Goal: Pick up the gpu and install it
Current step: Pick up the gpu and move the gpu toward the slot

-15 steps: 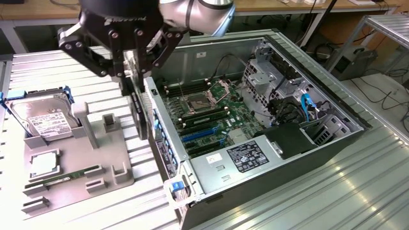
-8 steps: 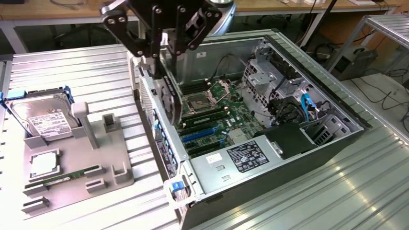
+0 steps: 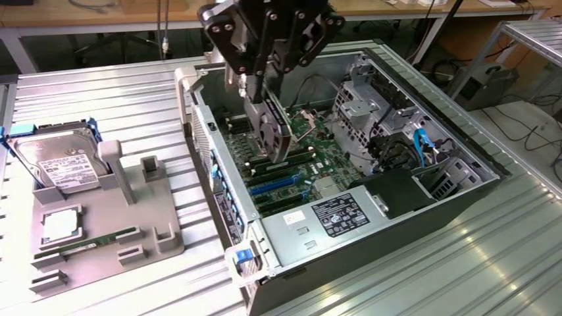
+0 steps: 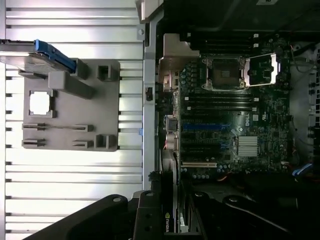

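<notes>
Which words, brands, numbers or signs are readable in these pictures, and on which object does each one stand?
"NVIDIA", with its logo: on the edge of the gpu.
"DELL", faint white print, seemingly: on the motherboard.
Too small to read: the white label on the hard drive.
Too small to read: the black-and-white label on the power supply.

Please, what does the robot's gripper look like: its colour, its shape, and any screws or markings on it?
The gripper is black, built from flat linkage plates with rounded ends. Round pale screw heads sit at the joints. No markings can be made out on it.
</notes>
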Robot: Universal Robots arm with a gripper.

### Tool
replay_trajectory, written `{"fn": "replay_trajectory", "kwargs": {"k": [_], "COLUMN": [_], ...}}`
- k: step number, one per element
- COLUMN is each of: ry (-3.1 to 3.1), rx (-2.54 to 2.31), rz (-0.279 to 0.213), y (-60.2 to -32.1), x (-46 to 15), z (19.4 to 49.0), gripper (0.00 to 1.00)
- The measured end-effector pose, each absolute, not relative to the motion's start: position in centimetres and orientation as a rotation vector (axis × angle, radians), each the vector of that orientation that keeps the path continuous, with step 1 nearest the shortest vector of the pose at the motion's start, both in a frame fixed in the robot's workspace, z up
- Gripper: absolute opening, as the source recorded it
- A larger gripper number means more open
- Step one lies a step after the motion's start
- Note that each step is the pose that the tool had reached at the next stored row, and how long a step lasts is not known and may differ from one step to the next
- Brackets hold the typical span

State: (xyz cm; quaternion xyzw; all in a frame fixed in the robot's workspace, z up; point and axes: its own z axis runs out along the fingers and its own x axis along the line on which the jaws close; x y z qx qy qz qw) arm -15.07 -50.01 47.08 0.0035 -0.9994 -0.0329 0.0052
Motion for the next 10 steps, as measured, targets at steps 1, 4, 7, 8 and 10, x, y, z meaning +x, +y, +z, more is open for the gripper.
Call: {"fn": "replay_trajectory", "kwargs": {"k": [1, 4, 7, 8, 10], "ry": [-3.127, -3.124, -3.120, -3.119, -3.118], "rx": [0.011, 0.011, 0.011, 0.010, 0.010], "rz": [-0.103, -0.103, -0.103, -0.103, -0.103], "y": [-50.0, -49.9, -49.7, -49.6, -49.3], "x": [-14.4, -12.8, -11.2, -10.4, -9.4], "z": [46.9, 46.3, 45.7, 45.4, 45.0], "gripper": [0.26, 0.26, 0.26, 0.26, 0.26]}}
